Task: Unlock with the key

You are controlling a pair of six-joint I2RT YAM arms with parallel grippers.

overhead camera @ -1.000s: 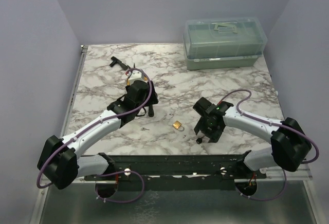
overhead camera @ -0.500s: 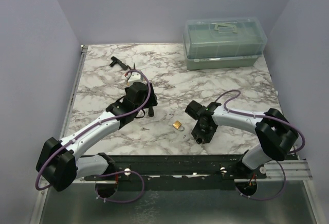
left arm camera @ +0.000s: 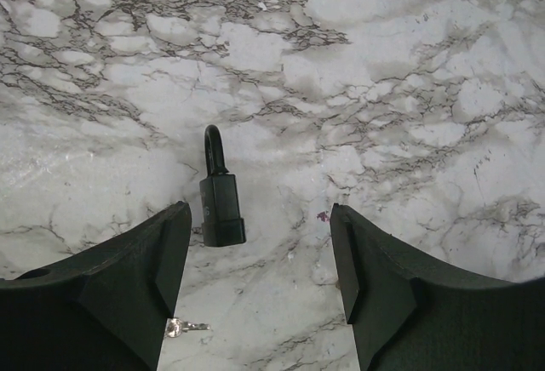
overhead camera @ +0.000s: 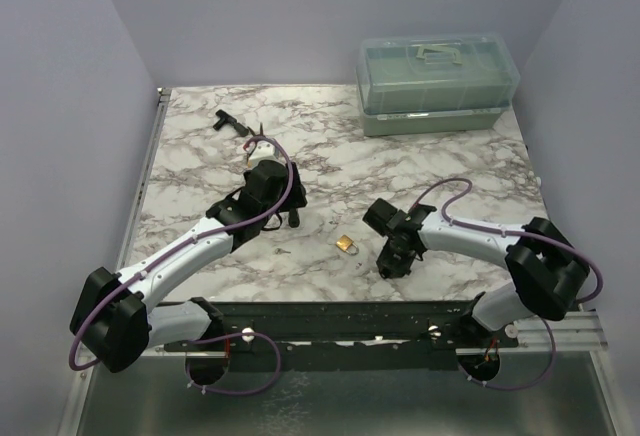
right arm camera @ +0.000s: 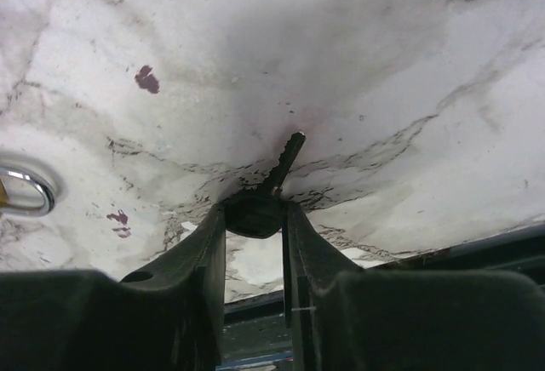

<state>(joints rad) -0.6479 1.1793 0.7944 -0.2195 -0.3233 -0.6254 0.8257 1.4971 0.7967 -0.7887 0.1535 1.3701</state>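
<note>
Key (right arm camera: 285,156) blade points away, slightly right, from R gripper (right arm camera: 254,216) pinch.

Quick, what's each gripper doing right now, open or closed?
Left gripper: open, holding nothing.
Right gripper: closed on a small key.

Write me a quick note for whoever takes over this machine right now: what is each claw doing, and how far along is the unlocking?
Right gripper: shut on the black-headed key, low at the table.
Left gripper: open, empty, above the black padlock. The silver key lies by one of its fingers.
Brass padlock: lying between the arms, untouched.
Done: one key gripped.
Left: carry a key to its lock, insert it, turn it. No key is in a lock yet.
</note>
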